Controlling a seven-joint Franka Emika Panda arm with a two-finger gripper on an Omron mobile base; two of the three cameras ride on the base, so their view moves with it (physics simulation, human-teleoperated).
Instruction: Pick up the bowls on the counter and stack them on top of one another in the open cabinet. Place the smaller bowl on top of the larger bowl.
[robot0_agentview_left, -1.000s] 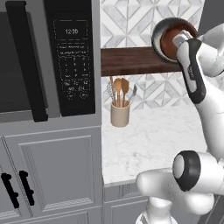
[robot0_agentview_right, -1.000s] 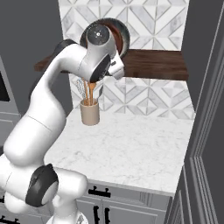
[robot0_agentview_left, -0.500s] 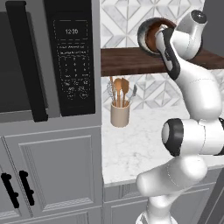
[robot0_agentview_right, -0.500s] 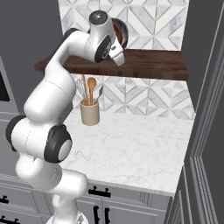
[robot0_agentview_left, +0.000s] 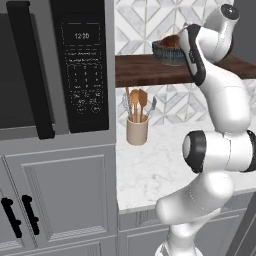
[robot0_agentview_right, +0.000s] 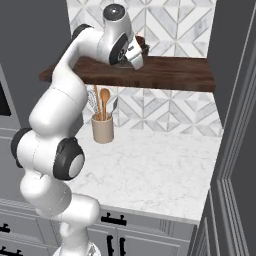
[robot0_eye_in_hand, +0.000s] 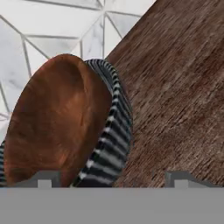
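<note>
- Small bowl (robot0_eye_in_hand: 52, 127) sits nested in the grey bowl (robot0_eye_in_hand: 109, 140) on the shelf (robot0_eye_in_hand: 175, 87).
- Gripper (robot0_eye_in_hand: 109, 179) jaws wide, holding nothing.
- Both bowls look rigid, glossy, probably slippery; grip by the rim.

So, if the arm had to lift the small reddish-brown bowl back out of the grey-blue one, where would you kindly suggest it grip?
Probably the smaller bowl by its rim, from above. It sits nested in the larger bowl on the open cabinet, so its sides are walled in; one finger inside, one outside, seems best.
</note>
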